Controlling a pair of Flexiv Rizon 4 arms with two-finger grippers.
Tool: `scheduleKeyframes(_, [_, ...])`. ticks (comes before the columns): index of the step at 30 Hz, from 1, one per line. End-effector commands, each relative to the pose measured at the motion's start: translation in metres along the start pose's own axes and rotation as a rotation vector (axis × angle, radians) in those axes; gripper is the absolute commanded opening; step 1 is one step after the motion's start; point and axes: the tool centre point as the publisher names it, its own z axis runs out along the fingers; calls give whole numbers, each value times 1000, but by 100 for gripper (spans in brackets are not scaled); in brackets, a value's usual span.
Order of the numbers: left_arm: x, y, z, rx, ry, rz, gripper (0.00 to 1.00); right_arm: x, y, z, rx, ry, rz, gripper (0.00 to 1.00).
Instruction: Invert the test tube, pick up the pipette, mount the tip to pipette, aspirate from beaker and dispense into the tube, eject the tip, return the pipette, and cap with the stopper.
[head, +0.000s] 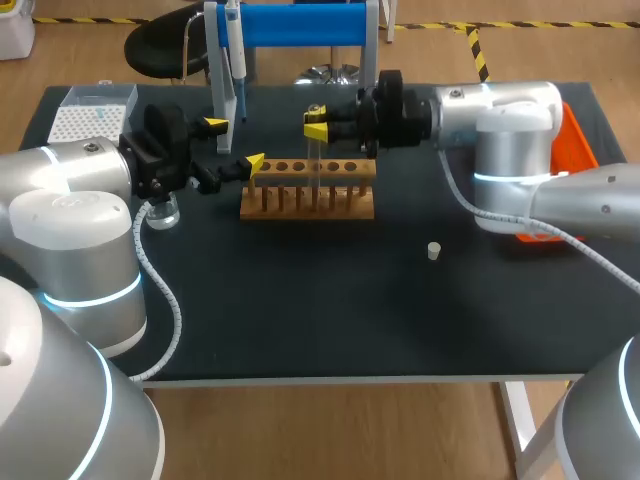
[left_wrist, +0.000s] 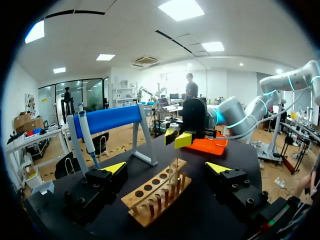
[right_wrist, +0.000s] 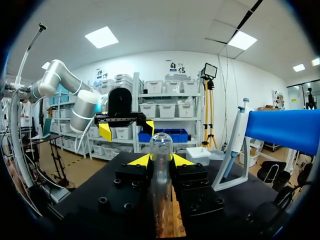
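Note:
A clear test tube (head: 316, 160) stands upright over the wooden rack (head: 308, 192), with my right gripper (head: 316, 125) shut on its upper part. In the right wrist view the tube (right_wrist: 161, 150) sits between the yellow tips with its rounded end up. To the left of the rack my left gripper (head: 233, 145) stands open and holds nothing; in its own view the left gripper (left_wrist: 167, 167) faces the rack (left_wrist: 157, 192) and my right gripper (left_wrist: 179, 137). The pipette (head: 232, 60) hangs on the blue stand at the back. A small white stopper (head: 434, 251) lies on the table right of the rack.
A glass beaker (head: 162, 212) sits under my left arm, near the table's left edge. A white tip box (head: 90, 115) stands at the back left. An orange tray (head: 575, 140) lies behind my right arm.

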Motion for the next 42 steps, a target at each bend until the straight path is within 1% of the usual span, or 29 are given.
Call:
scheduleKeyframes(1, [0, 1, 0, 5, 0, 1, 100, 3, 6, -1, 4, -10, 1, 0])
scheduleKeyframes(15, [0, 1, 0, 5, 0, 1, 100, 5, 21, -1, 6, -28, -1, 0])
scheduleKeyframes(29, [0, 1, 0, 5, 0, 1, 100, 11, 43, -10, -10, -44, -15, 0])
scheduleKeyframes(35, [0, 1, 0, 5, 0, 1, 100, 21, 47, -20, -9, -53, -18, 0])
scheduleKeyframes(42, [0, 1, 0, 5, 0, 1, 100, 35, 47, -34, 7, -68, -20, 0])
